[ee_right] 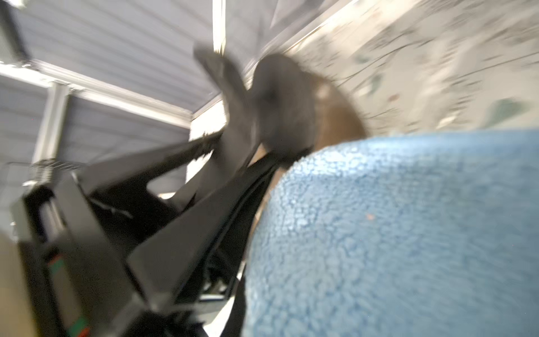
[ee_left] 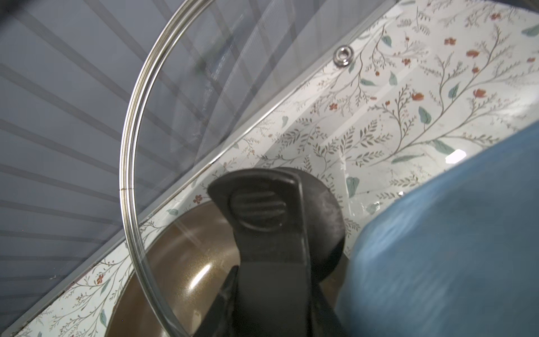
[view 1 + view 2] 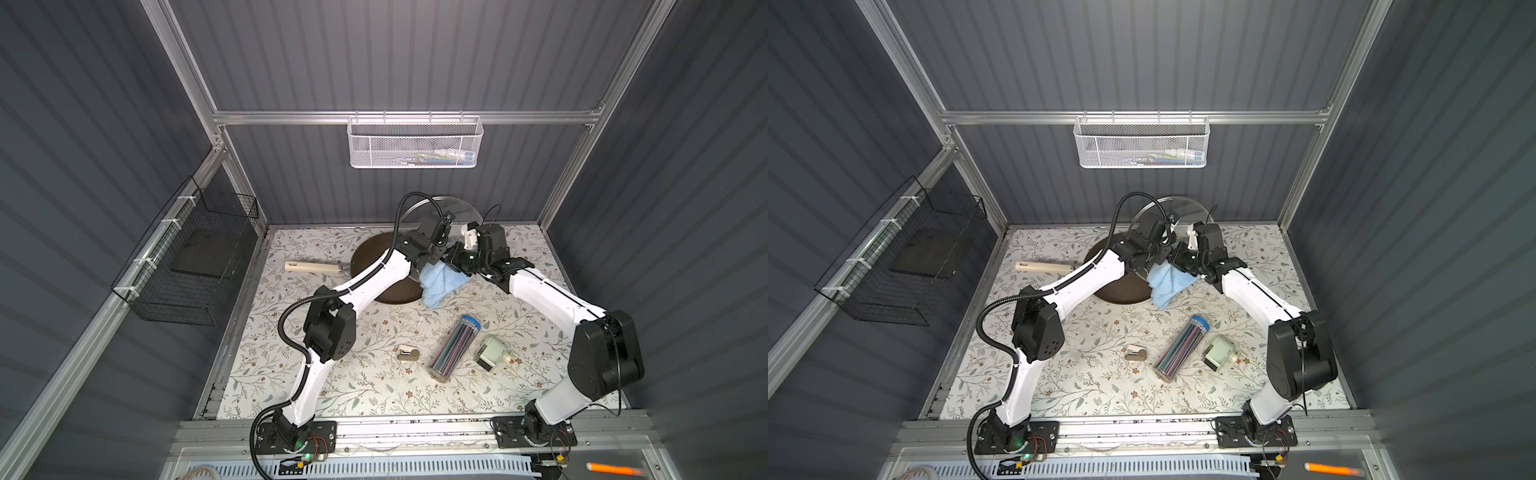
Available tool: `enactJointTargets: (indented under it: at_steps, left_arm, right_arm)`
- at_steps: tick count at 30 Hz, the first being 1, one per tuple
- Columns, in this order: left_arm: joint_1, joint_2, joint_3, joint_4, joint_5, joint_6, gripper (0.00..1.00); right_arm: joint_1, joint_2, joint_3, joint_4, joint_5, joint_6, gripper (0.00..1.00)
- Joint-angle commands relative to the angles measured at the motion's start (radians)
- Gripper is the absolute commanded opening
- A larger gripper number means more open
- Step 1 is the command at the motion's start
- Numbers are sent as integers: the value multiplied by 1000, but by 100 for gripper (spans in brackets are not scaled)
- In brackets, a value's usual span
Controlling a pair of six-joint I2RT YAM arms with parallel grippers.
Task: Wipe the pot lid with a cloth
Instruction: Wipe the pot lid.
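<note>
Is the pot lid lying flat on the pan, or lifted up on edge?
Lifted on edge: in a top view the pot lid stands tilted above the pan; the left pincer grips its black handle.

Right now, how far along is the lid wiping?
Done: the left gripper has the pot lid lifted by its black handle, tilted above the pan, and the right gripper holds the cloth. In hand: the cloth is at the glass. Left: how much is wiped can't be told.
</note>
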State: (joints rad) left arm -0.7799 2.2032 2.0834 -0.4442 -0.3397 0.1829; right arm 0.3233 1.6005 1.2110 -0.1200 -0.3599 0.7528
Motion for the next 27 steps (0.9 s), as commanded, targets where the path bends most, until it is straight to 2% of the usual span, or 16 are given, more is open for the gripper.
enactJointTargets:
  at_steps: [1, 8, 15, 23, 27]
  left_arm:
    - [-5, -134, 12, 167, 0, 9, 0]
    - [-12, -185, -46, 184, 89, 28, 0]
    - [-74, -243, -115, 183, 108, 99, 0]
    - [-142, -280, -190, 217, 107, 143, 0]
    - [-160, -295, -215, 231, 103, 156, 0]
  right_arm:
    - [-46, -49, 2, -98, 96, -88, 0]
    - [-143, -33, 29, -103, 77, -140, 0]
    - [-171, 48, 185, -115, 36, -164, 0]
    - [-171, 150, 381, -135, -97, -184, 0]
    - [-171, 206, 432, -122, -232, -188, 0]
